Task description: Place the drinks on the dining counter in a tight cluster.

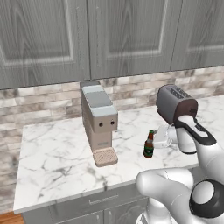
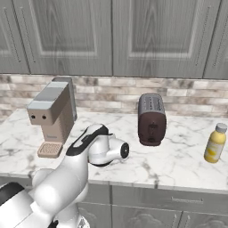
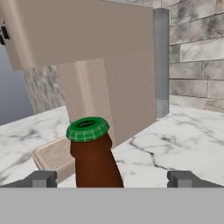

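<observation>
In the left base view you see the coffee machine (image 1: 99, 120) left of centre on the marble table (image 1: 52, 157), with the beer bottle (image 1: 148, 145) upright at its 3 o'clock and the toaster (image 1: 175, 104) beyond. The right base view adds the juice bottle (image 2: 215, 143) far right. In the hand view the claw (image 3: 111, 178) is spread wide, fingertips either side of the bottle's neck, not touching.

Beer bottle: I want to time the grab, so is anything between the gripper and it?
Nothing visible. The beer bottle stands between the fingertips of the open gripper, with the coffee machine behind it.
</observation>
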